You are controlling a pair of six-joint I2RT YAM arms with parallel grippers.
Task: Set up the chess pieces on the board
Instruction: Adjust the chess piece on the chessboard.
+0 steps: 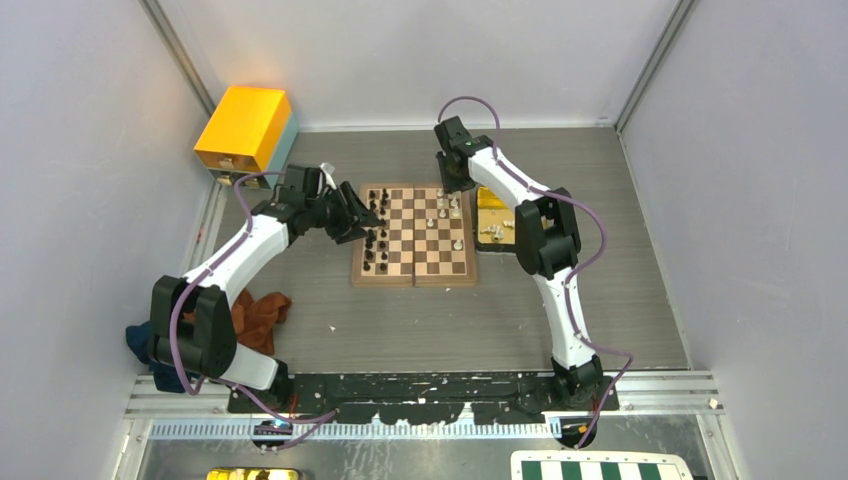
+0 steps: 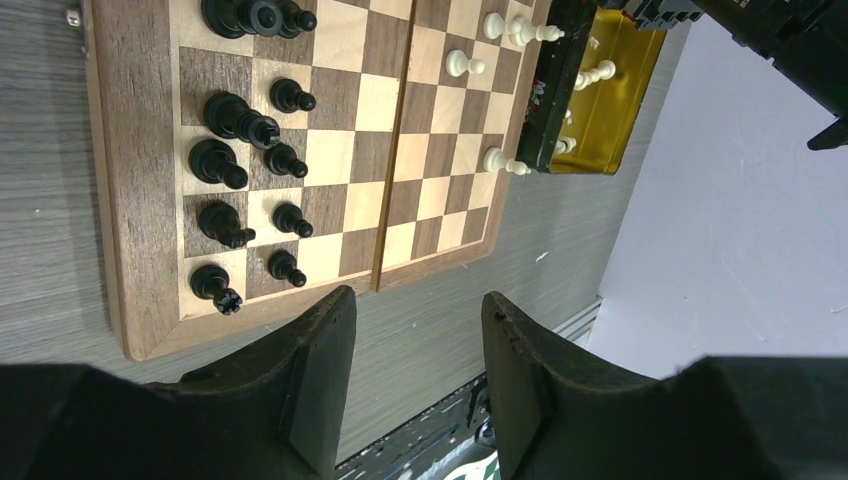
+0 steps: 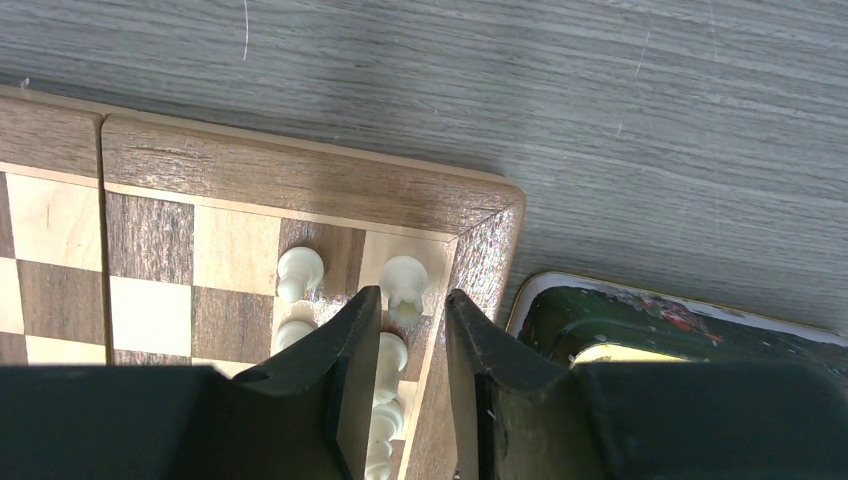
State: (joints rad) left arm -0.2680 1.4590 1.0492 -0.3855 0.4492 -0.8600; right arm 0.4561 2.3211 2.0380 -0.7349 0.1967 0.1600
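Board: the wooden chessboard (image 1: 428, 258) is laid flat at the centre of the overhead view, on the grey table (image 1: 500, 320); its centre seam runs from top to bottom of the frame.
Black pieces: the black pieces (image 1: 372, 240) are stood in two rows along the board's left edge; in the left wrist view they (image 2: 240, 170) fill the upper left of the frame.
White pieces: a few white pieces (image 1: 447, 210) are gathered near the board's upper right corner; in the right wrist view several (image 3: 300, 270) are seen on the corner squares.
Right gripper: the right gripper (image 3: 412, 300) is lowered over that corner (image 1: 455, 182); its jaws are parted; one white piece stands between the fingers, close to the finger on the left of the frame, with a gap on its other side; it is not clamped.
Left gripper: the left gripper (image 2: 418, 305) is held above the board's left edge (image 1: 355, 215); its jaws are spread, with nothing between them.
Gold tray: a gold tray (image 1: 490, 215) is set just beside the board's right edge; more white pieces are seen inside it (image 2: 610, 100).
Surroundings: a yellow box (image 1: 245, 125) is placed at upper left; an orange cloth (image 1: 262, 315) lies at lower left; a green-and-white checkered board (image 1: 600, 468) is cut off by the bottom edge.
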